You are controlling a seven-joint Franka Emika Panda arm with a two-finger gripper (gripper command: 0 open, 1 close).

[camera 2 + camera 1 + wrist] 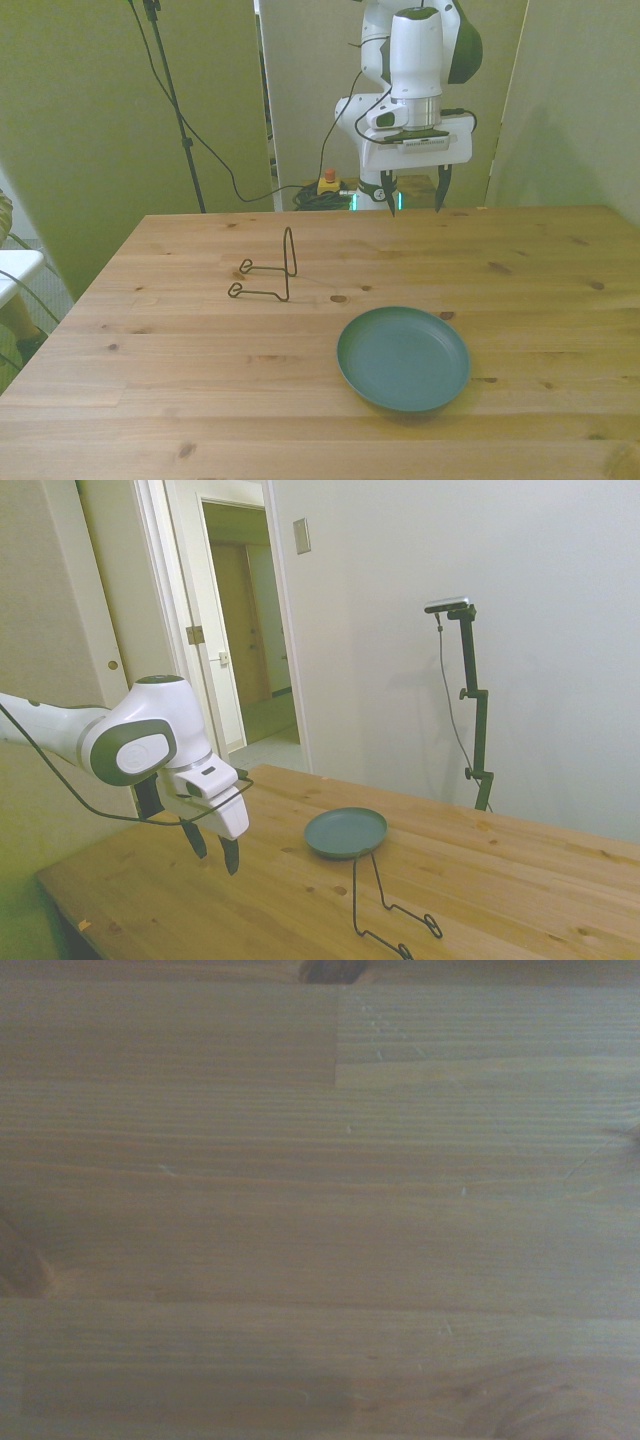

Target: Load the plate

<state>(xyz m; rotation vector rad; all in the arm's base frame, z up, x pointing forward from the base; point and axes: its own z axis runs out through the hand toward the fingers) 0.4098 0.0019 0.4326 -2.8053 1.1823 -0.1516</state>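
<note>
On the wooden table [560, 290] the plate [404, 357] lies flat, rim up, toward the near edge in the front view and to the front view's right of centre. It is empty and nothing touches it. A wire rack [272, 272], a thin dark stand with one upright loop and two looped feet, rests near the plate, to the front view's left and farther back; the two are apart. The upright loop appears intended to hold a plate on edge, which would be the loading position.

The gripper [413, 192] hangs above the far part of the table, well apart from both plate and rack. Its fingers [230, 855] point down and are spread, with nothing between them. This posture suits a descent onto a rim from above. The wrist view shows only bare table planks [320, 1200], which confirms that the gripper is over neither item.

Judgement: the task is not yet started. The plate lies flat, so a grasp must take the rim; whether the shallow rim offers enough purchase cannot be determined from these views.
</note>
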